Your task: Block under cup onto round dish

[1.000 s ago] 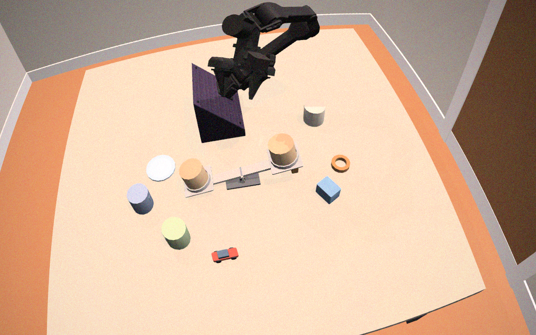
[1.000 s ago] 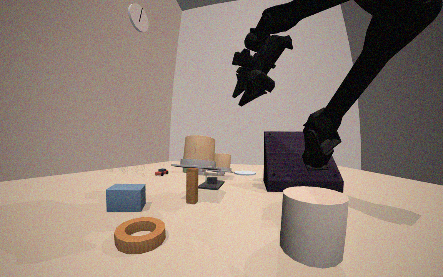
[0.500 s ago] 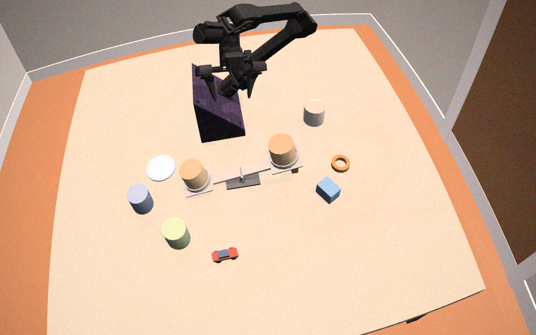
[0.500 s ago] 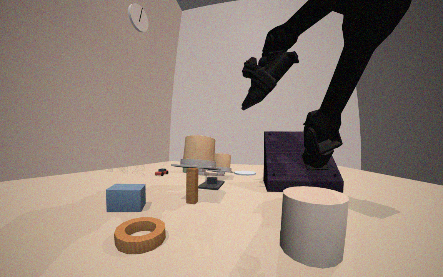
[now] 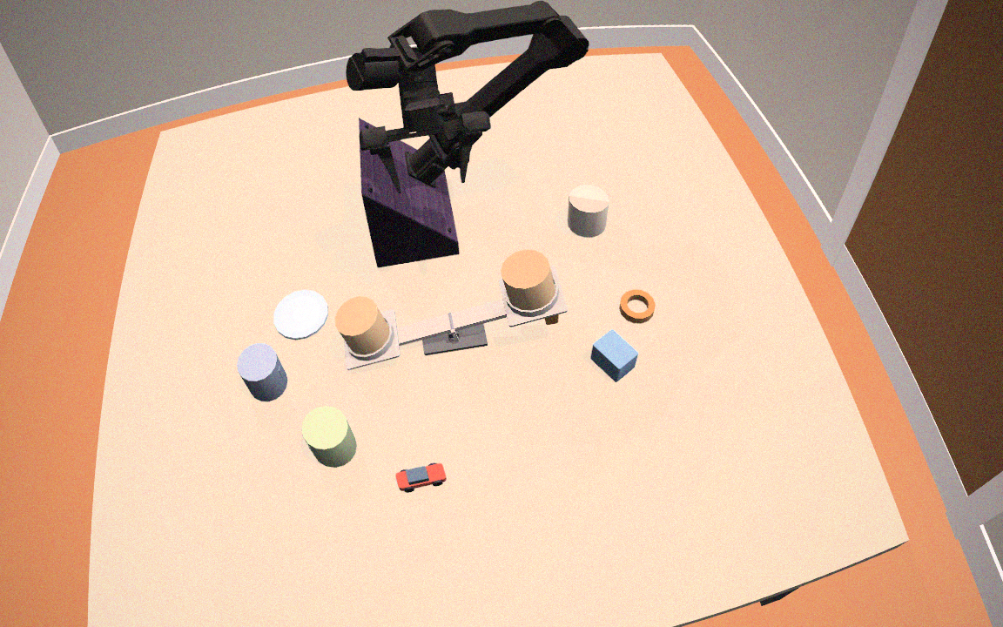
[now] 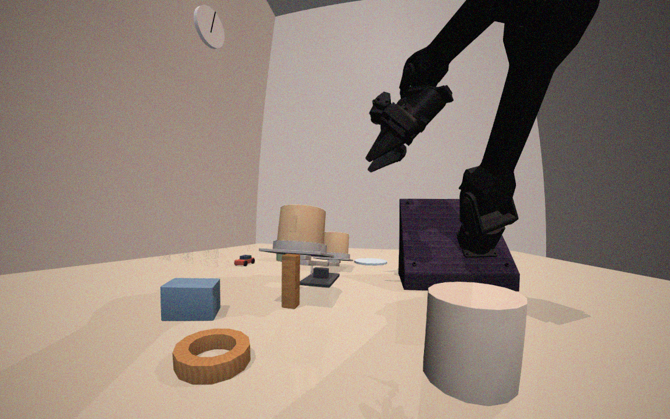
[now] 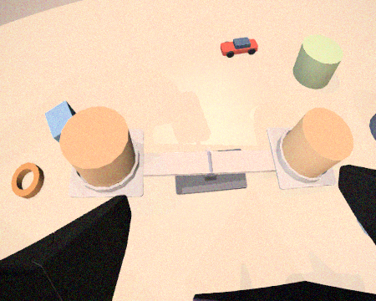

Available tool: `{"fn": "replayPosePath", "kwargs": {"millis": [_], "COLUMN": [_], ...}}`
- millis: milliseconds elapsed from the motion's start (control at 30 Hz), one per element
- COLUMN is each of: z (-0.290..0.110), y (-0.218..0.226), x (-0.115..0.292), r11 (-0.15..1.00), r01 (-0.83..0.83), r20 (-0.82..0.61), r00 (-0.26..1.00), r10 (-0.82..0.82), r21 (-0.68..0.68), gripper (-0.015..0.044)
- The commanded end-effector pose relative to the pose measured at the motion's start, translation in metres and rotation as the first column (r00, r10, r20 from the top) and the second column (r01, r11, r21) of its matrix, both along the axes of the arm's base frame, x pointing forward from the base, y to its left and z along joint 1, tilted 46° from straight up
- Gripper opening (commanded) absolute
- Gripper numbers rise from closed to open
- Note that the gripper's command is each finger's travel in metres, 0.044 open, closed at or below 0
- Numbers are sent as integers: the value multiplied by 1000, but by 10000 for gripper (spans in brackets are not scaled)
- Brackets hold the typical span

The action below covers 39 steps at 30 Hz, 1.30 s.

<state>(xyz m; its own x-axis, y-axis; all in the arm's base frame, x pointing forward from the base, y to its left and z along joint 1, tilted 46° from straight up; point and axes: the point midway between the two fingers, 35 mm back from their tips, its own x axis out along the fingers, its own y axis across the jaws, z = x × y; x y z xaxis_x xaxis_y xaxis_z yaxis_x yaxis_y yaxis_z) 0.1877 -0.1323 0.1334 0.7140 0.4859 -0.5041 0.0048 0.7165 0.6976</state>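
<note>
Nearest in the exterior view, a pale cylinder [image 6: 473, 341] and an orange ring [image 6: 211, 355] are seen on the worktop [image 6: 327, 359]. Farther off, the balance [image 6: 310, 254] is tilted: the near tan cup [image 6: 300, 223] is raised over a brown post [image 6: 290, 280], the far tan cup [image 6: 337, 242] sits lower. The white round dish [image 6: 370, 261] lies beyond. Above the purple base [image 6: 431, 249], the gripper [image 6: 385, 156] is held high, its jaws spread wide and empty.

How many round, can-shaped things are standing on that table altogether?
5: two orange cups on the balance's ends, a lavender cylinder, a yellow-green cylinder, and a cream cylinder far right. None seems hidden.
</note>
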Motion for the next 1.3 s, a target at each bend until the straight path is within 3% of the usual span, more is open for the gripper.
{"fn": "replayPosePath", "kwargs": {"millis": [0, 567, 1267], "z": [-8, -46, -117], "y": [-4, -25, -30], "x": [6, 45, 97], "r11": [996, 823, 320], "r01": [-74, -475, -738], "r20": [-7, 24, 12], "r00": [997, 862, 390], "r10": [74, 507, 921], "r21": [-40, -312, -595], "gripper": [440, 440, 440]}}
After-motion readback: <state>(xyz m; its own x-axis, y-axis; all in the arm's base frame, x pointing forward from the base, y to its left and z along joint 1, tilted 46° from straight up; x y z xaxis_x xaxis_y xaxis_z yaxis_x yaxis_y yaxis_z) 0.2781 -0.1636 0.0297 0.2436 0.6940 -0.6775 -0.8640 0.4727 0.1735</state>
